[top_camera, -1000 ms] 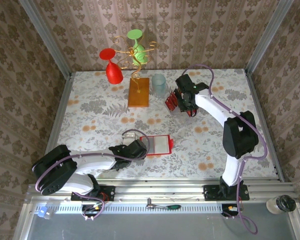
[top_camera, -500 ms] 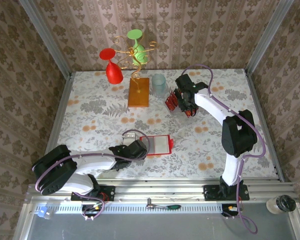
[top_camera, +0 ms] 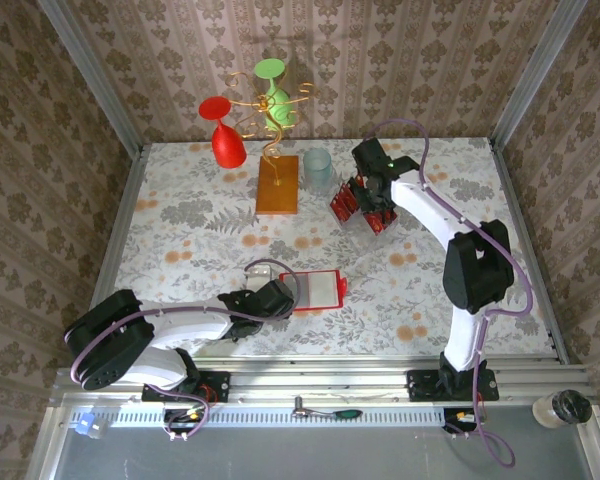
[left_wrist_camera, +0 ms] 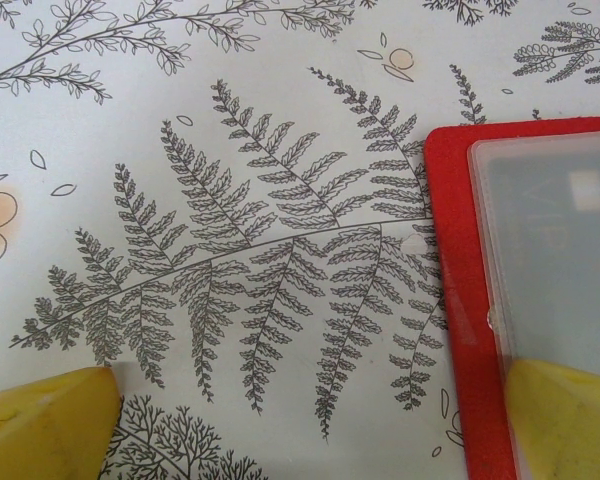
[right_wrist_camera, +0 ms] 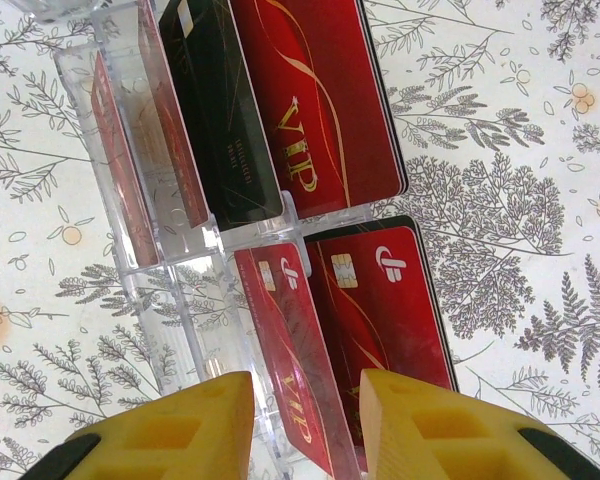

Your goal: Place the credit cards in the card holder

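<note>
Right gripper point(right_wrist_camera: 307, 395) jaws, half-closed astride a card point(right_wrist_camera: 292, 350) in the clear stand point(right_wrist_camera: 140, 230), grip unconfirmed, may snag its divider and tip it; left gripper point(left_wrist_camera: 310, 385) jaws spread beside the open card holder point(left_wrist_camera: 460, 300), near-centre table point(top_camera: 180, 230).

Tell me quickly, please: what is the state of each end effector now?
Left end effector: open, holding nothing.
Right end effector: astride a credit card in the clear stand; grip cannot be told.
</note>
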{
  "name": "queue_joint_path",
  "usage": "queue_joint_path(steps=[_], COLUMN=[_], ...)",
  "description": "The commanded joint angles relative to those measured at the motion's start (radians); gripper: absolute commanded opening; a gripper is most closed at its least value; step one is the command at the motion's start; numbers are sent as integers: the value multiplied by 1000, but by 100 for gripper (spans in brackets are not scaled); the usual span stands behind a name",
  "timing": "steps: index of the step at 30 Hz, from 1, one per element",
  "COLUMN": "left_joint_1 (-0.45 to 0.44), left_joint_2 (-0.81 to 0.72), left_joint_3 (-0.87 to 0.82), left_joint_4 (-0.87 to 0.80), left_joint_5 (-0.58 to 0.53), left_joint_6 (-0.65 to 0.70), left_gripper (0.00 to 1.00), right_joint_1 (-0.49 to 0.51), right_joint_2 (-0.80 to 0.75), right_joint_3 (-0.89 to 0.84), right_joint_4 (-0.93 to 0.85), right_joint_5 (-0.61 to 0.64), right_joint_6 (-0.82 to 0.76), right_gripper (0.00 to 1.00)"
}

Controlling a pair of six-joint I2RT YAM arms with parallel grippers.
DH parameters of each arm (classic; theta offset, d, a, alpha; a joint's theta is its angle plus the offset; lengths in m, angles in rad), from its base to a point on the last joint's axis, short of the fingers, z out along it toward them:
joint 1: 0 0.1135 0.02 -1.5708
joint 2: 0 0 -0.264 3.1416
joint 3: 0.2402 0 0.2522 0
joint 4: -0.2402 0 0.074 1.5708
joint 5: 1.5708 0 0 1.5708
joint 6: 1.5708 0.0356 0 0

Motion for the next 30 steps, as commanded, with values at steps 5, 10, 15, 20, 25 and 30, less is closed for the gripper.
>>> queue_joint_path(steps=[5,10,15,20,25,30], left_joint_1=[-6,-10,-11,-12,-14,-15], left_joint_2=[-1,-2,-4,-4,-3,-1], left_joint_3=[0,-5,-8,-7,-8,-6], left_joint_4=[-4,0,0,1,0,3], left_joint_5=[-17,-17,-19,-21,-23,-24], left_joint_6=[-17,-20,-23,-25,-25,-25], left_gripper=[100,100,100,100,100,100], right_joint_1=[-6,-6,-7,-6,-5,-7], right_joint_2=[58,72,73,59,44,28], right_joint_3=[25,18,13,3,-7,-16], right_joint_4=[-44,-43,-43,-37,-33,-26], right_joint_5=[51,46,13,-23,-51,-84], right_joint_6=[-20,-20,-17,-17,-18,-10], right_gripper=[35,35,33,26,18,17])
